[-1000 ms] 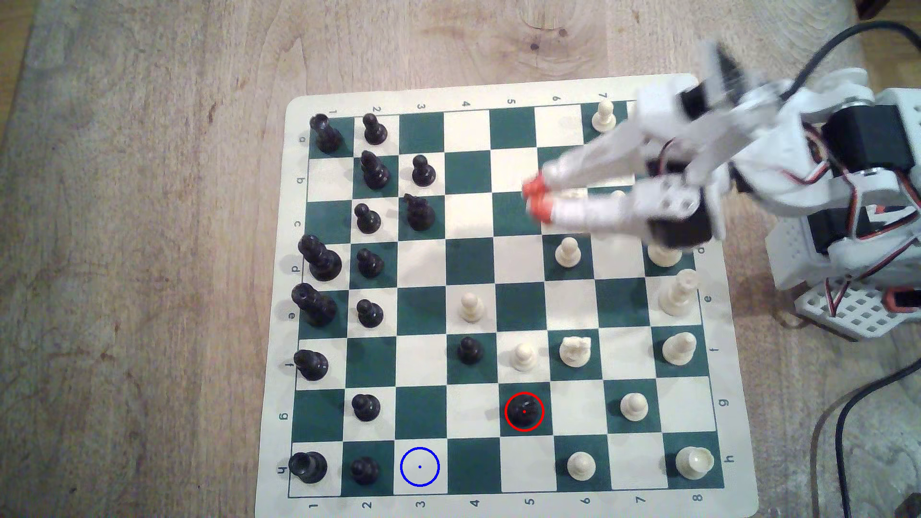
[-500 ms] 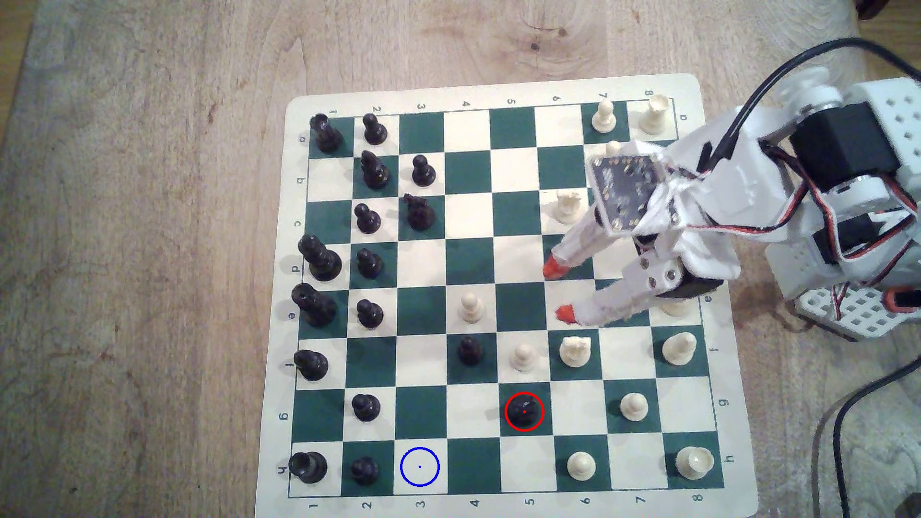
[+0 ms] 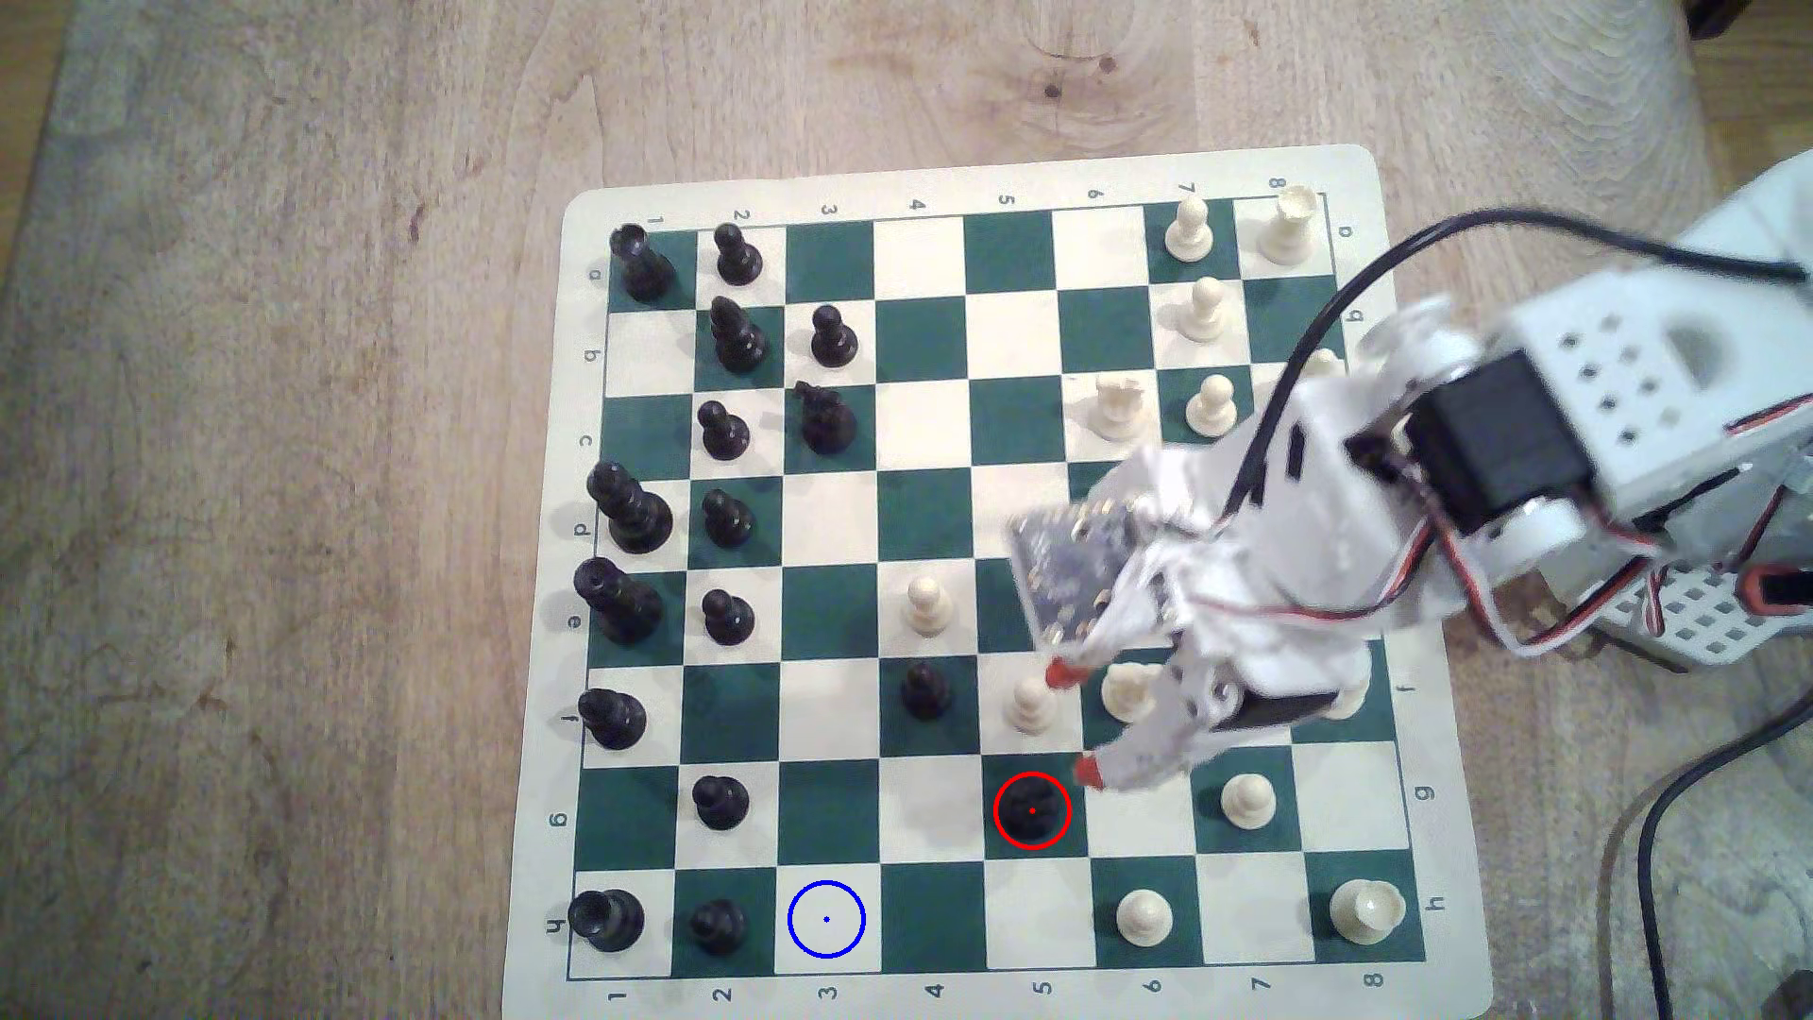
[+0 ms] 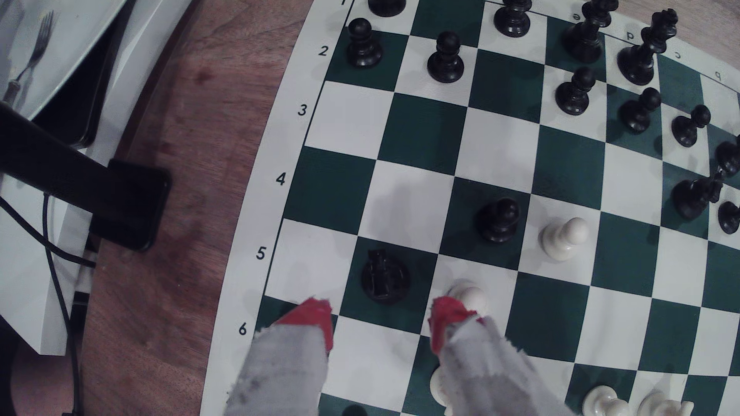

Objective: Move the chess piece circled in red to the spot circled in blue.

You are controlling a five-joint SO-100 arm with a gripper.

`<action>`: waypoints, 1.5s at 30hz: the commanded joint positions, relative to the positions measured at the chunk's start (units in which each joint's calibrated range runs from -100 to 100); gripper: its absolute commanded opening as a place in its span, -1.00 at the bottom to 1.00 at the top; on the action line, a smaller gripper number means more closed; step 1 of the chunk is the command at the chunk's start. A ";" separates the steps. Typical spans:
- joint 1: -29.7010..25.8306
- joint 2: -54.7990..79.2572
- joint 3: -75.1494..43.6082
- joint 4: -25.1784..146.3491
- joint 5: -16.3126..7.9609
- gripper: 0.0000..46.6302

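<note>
Exterior view puts the chess piece [image 3: 1032, 810], ringed in red, on a green square at the frame's lower centre, its shape lost in a dark blur. The spot [image 3: 826, 919] lies well apart toward the lower left. The gripper [image 3: 1073, 723], spread and empty, hangs just beside the piece and partly hides a white knight [image 3: 1124, 689]. Wrist view resolves the piece's lumpy top [image 4: 385, 276] between the red fingertips [image 4: 316, 316], untouched; one fingertip overlaps a white pawn [image 4: 472, 297].

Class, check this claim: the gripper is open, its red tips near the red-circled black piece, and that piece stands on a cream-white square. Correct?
One error: the chess piece stands on a green square, as the exterior view shows. The rest holds: the gripper is open, its red tips near the piece.
</note>
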 commanded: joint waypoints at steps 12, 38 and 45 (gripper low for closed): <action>-1.42 8.52 2.61 -8.47 0.15 -0.40; -2.36 18.62 3.07 -16.83 0.00 -0.38; -1.34 20.32 3.25 -20.02 0.29 -0.38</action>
